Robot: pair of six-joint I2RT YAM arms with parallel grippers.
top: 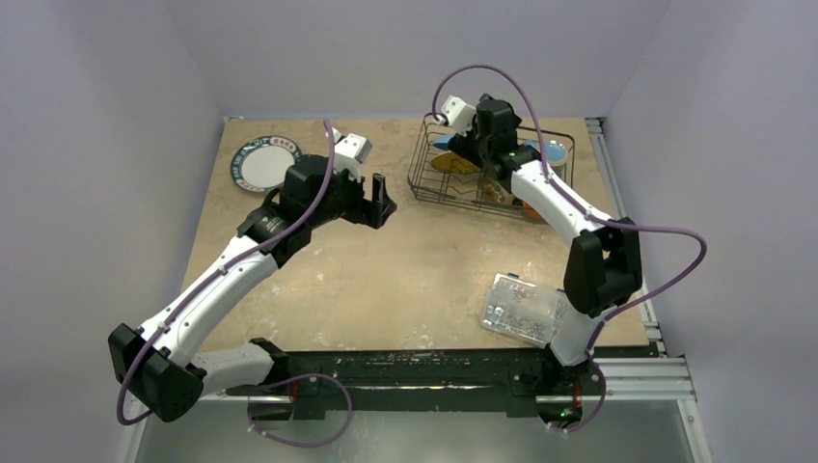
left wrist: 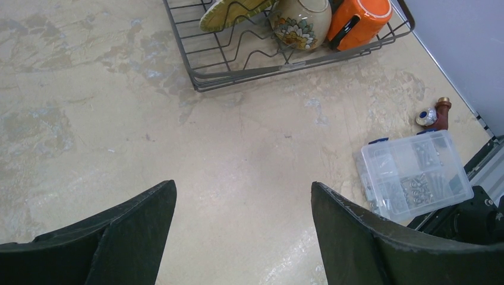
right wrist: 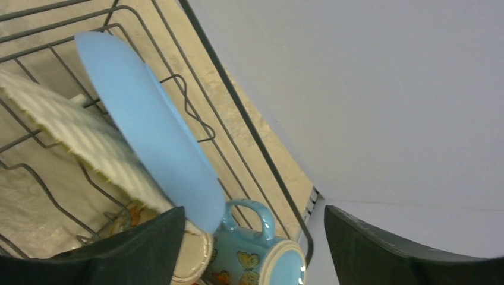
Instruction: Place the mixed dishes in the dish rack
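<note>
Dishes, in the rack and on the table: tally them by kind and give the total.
Plates: 3 (round blue plate, yellow dark-rimmed plate, white plate with green patterned rim)
Bowls: 1 (cream flower-patterned bowl)
Cups and mugs: 2 (orange cup with dark handle, light-blue butterfly mug)
Total: 6

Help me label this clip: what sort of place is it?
Probably a robot lab cell, not a kitchen: plain walls around a worn table, a metal rail, a parts box.
</note>
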